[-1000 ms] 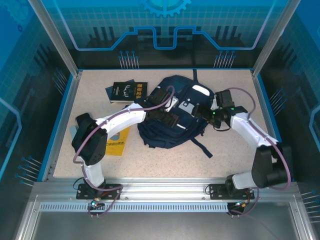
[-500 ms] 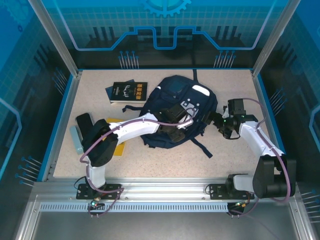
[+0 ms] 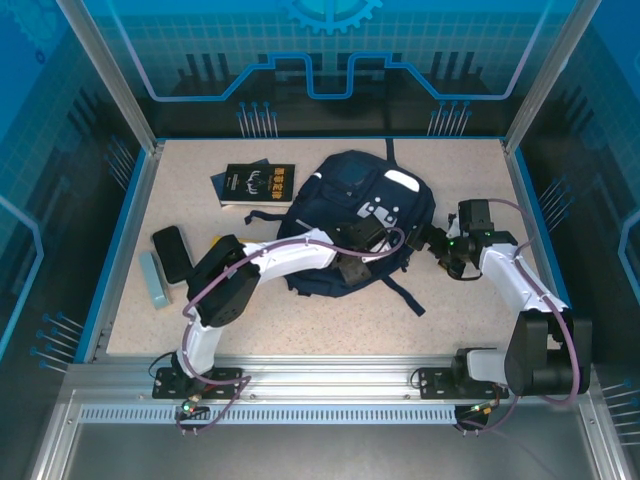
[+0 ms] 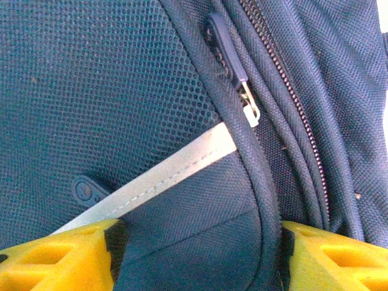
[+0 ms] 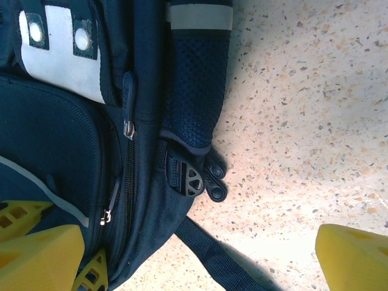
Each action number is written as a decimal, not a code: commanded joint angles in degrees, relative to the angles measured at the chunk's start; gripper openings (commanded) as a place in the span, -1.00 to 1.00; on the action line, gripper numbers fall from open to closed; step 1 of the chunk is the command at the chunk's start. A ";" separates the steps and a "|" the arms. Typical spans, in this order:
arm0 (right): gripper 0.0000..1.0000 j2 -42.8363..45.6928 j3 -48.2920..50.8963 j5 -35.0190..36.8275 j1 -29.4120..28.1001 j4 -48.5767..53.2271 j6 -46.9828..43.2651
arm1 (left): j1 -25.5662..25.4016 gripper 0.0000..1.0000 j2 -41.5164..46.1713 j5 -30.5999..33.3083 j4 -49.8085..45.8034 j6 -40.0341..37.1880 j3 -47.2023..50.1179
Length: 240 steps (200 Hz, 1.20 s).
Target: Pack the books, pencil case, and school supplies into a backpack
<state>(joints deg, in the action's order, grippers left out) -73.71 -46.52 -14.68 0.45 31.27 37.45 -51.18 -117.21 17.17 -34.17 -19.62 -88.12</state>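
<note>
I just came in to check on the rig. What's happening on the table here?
Two robot arms are working on the navy backpack lying in the middle of the table. The left gripper is down on its front pocket, jaws astride a fold of fabric beside a zipper pull; whether they pinch it is unclear. The right gripper hangs wide open at the backpack's right edge. The zips in view are closed, and the black book lies on the table, not yet packed.
</note>
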 commanded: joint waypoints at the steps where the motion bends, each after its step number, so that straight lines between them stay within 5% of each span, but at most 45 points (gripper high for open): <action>1: 0.97 0.07 0.75 -1.32 1.05 0.76 -0.36 | -0.06 0.36 -3.98 4.49 -2.58 -2.00 -3.20; 32: 0.97 0.32 0.90 -0.58 1.32 1.21 -0.36 | -0.06 0.23 -5.14 5.20 -3.16 -2.35 -4.04; 85: 0.96 0.69 0.63 0.83 1.40 2.04 -0.82 | -0.06 -0.51 -0.31 3.59 -0.38 -2.75 -3.54; 146: 0.88 1.92 1.93 0.43 1.40 0.30 -3.61 | 0.19 -0.79 12.51 2.72 12.60 -2.50 4.90; 193: 0.76 4.49 4.48 -9.08 1.11 -7.50 -4.03 | 1.84 -0.87 19.59 3.34 19.83 0.88 9.71; 219: 0.34 6.01 5.80 -15.84 -0.28 -14.05 -7.93 | 2.81 -0.87 22.72 5.21 21.80 4.84 9.61; 240: 0.14 7.38 6.15 -14.69 -2.30 -16.52 -13.48 | 3.58 -0.90 25.16 6.01 21.22 6.99 8.46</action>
<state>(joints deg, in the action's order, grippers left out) -68.42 -41.32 -25.45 0.10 20.73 30.59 -48.86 -98.74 19.31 -20.01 -17.85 -77.58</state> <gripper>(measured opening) 0.612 0.093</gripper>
